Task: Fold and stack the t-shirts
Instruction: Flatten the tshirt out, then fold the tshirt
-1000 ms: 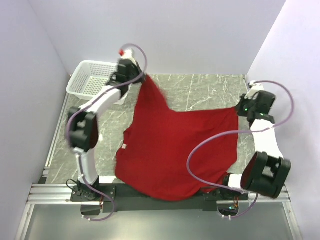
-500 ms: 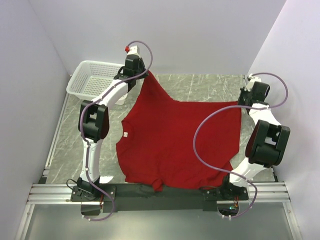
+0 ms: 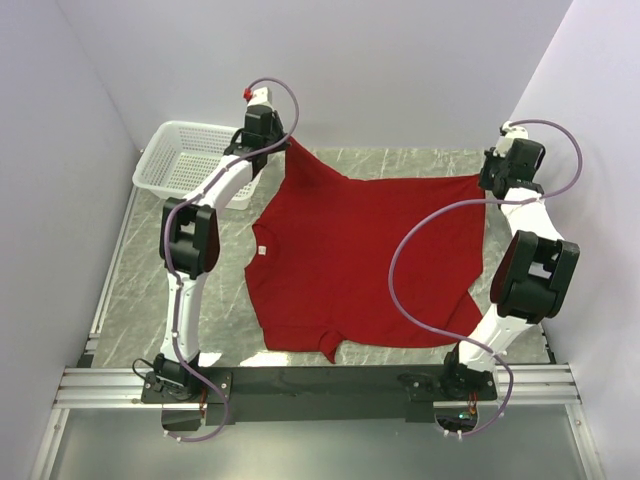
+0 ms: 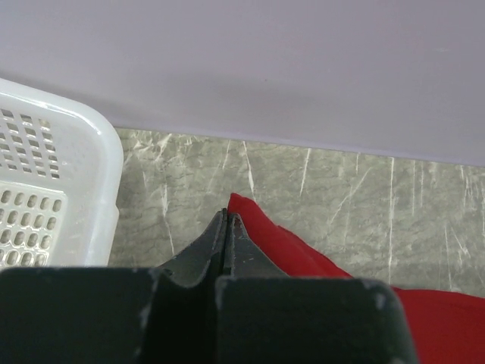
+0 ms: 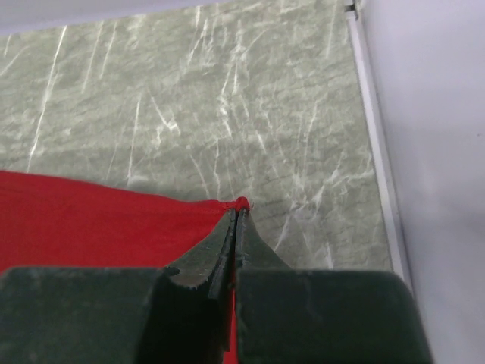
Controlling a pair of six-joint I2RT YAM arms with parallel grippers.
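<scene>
Top view: deep-red cotton short-sleeved t-shirt (image 3: 370,260) spread across grey marble table (image 3: 420,160).
Left wrist: left gripper (image 4: 227,216) pinches a shirt corner at the far edge.
Right wrist: right gripper (image 5: 239,208) pinches another near the far-right corner.
Risk: fingertip-thin holds may slip, bunching the cloth.

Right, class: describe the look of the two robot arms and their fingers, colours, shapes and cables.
Both the left arm and right arm have white links with bulky black joints. A looping mauve cable runs along each. The fingers are dark, tapered wedges.
</scene>
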